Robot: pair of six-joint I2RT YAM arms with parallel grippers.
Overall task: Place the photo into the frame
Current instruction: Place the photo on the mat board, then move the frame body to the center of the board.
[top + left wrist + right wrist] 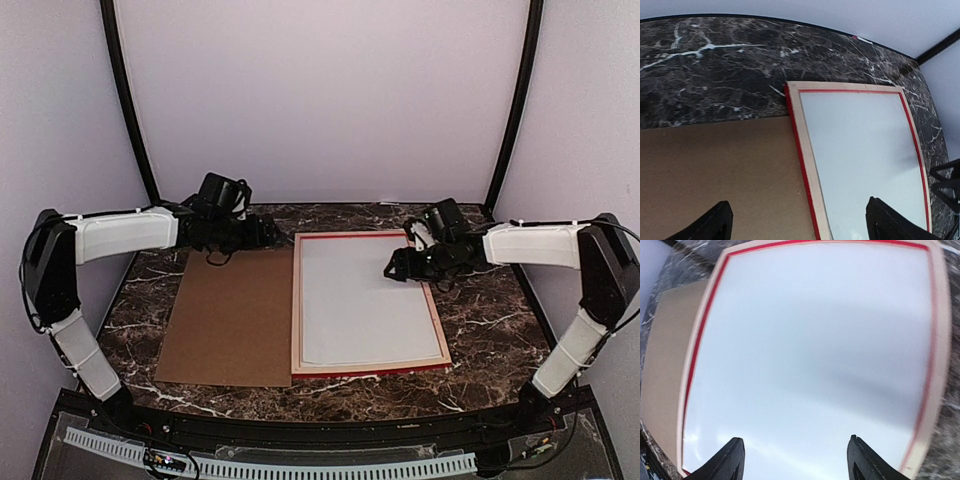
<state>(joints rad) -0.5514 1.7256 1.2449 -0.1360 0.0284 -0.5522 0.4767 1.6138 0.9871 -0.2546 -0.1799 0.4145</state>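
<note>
The frame [296, 310] lies flat on the marble table [480, 320] with its pale wood back up and a red edge showing. A plain white sheet [365, 300] fills its opening. The photo's dark printed face is hidden. My left gripper [270, 235] hovers open at the frame's far left corner. In the left wrist view its fingers straddle the left rail [807, 165] without touching it. My right gripper [395, 268] stands open above the sheet's far right part, with only white sheet [815, 355] between its fingers [730, 462].
A plain brown backing board [232, 315] lies flat against the frame's left side. Dark marble shows behind and right of the frame. Black corner posts and pale walls close in the back and sides.
</note>
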